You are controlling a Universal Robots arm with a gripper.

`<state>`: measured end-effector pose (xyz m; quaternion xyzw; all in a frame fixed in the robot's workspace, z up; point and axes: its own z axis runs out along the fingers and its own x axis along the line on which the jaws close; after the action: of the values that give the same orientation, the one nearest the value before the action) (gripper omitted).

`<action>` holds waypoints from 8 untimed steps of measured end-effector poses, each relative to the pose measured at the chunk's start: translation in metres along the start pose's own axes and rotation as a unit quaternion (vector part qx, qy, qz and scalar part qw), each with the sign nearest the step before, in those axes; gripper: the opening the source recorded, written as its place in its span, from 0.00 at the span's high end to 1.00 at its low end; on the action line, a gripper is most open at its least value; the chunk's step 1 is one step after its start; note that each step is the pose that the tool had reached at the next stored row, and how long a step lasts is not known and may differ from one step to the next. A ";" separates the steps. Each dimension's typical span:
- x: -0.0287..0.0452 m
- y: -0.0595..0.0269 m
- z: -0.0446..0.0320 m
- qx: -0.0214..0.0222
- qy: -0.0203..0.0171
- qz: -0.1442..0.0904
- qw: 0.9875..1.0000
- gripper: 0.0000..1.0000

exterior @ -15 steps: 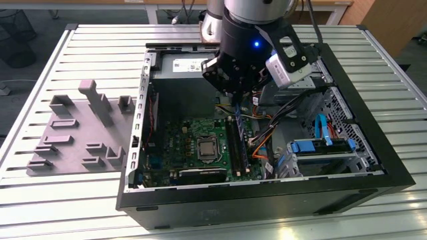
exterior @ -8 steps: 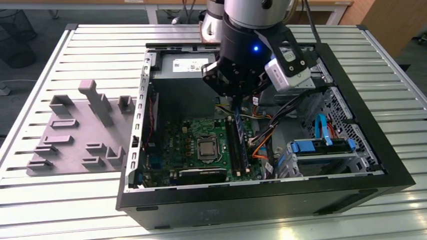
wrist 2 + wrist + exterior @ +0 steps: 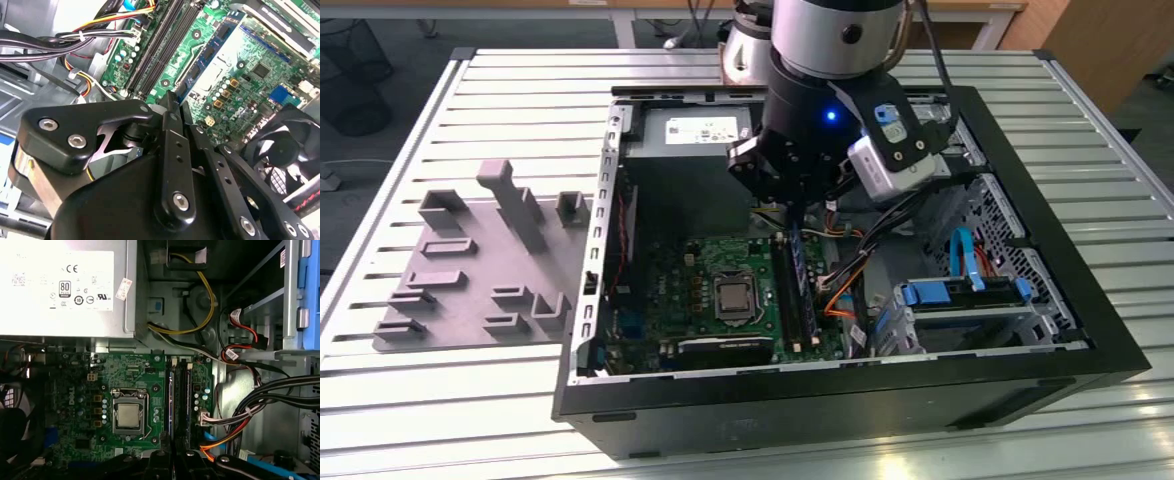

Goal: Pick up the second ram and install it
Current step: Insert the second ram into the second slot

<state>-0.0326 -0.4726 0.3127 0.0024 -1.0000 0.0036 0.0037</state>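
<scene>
The second ram (image 3: 207, 52), a thin green-blue strip with black chips, is held on edge in my gripper above the memory slots on the green motherboard (image 3: 707, 270). In the first wrist view the second ram (image 3: 170, 400) is a narrow line beside the black empty slots (image 3: 187, 400). From the exterior view it (image 3: 801, 295) runs toward the case's near side. My gripper (image 3: 790, 222) hangs inside the open case at the strip's far part. Its black fingers (image 3: 170, 130) are drawn together, with the strip between them. The gripper (image 3: 175, 460) tips sit over the slot row.
A power supply (image 3: 65, 285) fills the case's back. Bundled cables (image 3: 260, 400) run beside the slots on the exterior view's right, near a blue drive cage (image 3: 961, 295). A black fan (image 3: 285, 150) sits by the board. A grey holder fixture (image 3: 480, 270) lies on the slatted table.
</scene>
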 end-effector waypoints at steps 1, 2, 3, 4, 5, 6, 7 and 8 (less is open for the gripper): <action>-0.0011 0.0000 0.0018 0.000 0.000 -0.003 1.000 0.86; -0.0018 0.0000 0.0036 0.000 0.000 -0.004 1.000 0.86; -0.0019 0.0000 0.0055 0.000 0.000 -0.004 1.000 0.86; -0.0020 0.0000 0.0073 0.000 0.000 -0.004 1.000 0.86; -0.0021 0.0001 0.0091 0.000 0.000 -0.003 1.000 0.86; -0.0021 0.0001 0.0109 0.000 0.000 -0.003 1.000 0.86; -0.0023 0.0001 0.0127 0.000 0.000 -0.002 1.000 0.86; -0.0024 0.0001 0.0145 0.000 0.000 0.001 1.000 0.86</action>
<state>-0.0303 -0.4726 0.2982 0.0019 -1.0000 0.0037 0.0036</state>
